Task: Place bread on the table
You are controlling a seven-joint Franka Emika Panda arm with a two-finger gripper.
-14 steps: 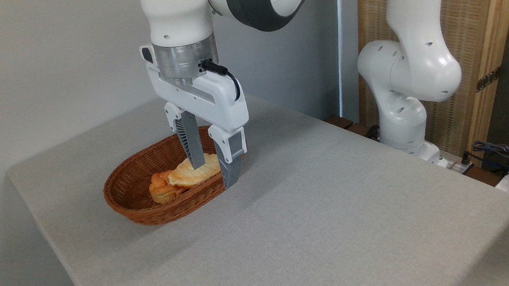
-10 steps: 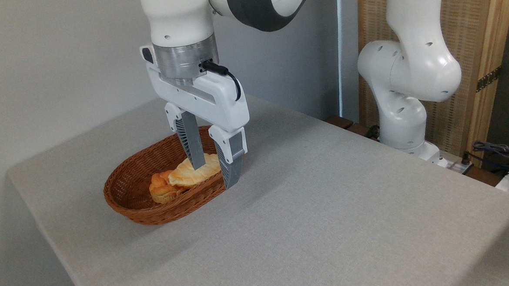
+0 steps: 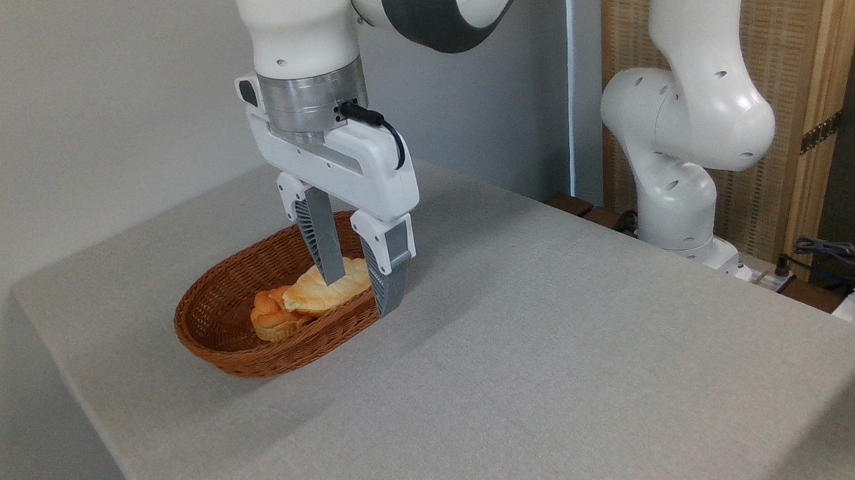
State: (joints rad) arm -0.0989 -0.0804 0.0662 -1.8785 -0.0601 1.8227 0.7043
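The bread, a pale-golden ridged loaf, lies in the brown wicker basket on the grey table, leaning on a small orange bun. My gripper points straight down above the basket's right end and is open. Both fingers hang above the loaf and the basket rim, so the loaf is still below them, not between them. I cannot tell whether the pads touch it.
The arm's white base stands off the table's far right edge, with cables beside it. The grey tabletop stretches wide in front of and to the right of the basket. A wall runs behind the table.
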